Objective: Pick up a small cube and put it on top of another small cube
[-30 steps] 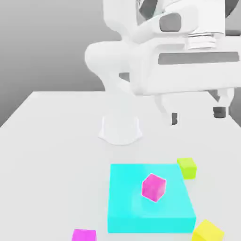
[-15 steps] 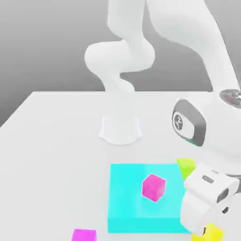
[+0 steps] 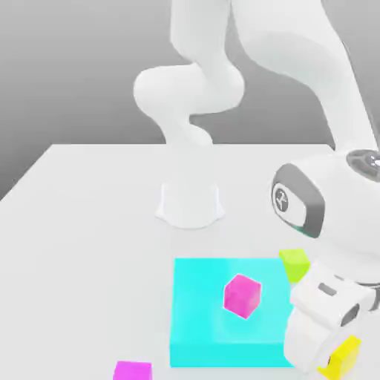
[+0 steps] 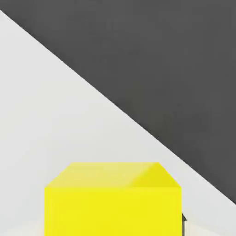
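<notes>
White table (image 3: 89,223) under a grey backdrop. The gripper (image 3: 338,364), wide open a second ago, has descended and now stands closed on the small yellow cube (image 3: 343,356), just beside the cyan block's (image 3: 200,326) near corner. Grasp judged secured; lifting follows.

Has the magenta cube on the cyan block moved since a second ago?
No. The magenta cube sits at the same spot on the cyan block, by the exterior view, with the same margin to the block's edges as before.
</notes>
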You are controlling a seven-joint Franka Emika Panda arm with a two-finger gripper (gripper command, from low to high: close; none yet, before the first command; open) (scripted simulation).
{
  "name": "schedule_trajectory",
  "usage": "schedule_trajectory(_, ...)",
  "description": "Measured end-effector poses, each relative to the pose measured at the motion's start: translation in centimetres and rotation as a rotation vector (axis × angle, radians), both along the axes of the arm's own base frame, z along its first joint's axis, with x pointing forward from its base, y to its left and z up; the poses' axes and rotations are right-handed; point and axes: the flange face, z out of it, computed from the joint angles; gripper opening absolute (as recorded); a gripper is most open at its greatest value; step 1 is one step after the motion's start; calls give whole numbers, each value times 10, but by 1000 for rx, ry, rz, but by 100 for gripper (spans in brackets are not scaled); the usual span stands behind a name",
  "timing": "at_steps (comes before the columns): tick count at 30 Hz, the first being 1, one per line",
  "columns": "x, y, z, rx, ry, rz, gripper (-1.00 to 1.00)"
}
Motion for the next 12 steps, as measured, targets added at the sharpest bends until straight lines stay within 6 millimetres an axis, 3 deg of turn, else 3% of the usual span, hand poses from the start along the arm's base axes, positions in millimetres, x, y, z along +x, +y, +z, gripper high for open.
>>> schedule_trajectory(5, 7, -125, 22, 3, 0, -231, -100)
schedule_trajectory(7, 5, -175, 13, 7, 0, -324, -100)
schedule_trajectory(8, 4, -197, -2, 8, -1, -365, -100)
schedule_trajectory(9, 3, -208, -15, 8, -1, -386, 100)
schedule_trajectory(12, 3, -208, -15, 8, -1, -386, 100)
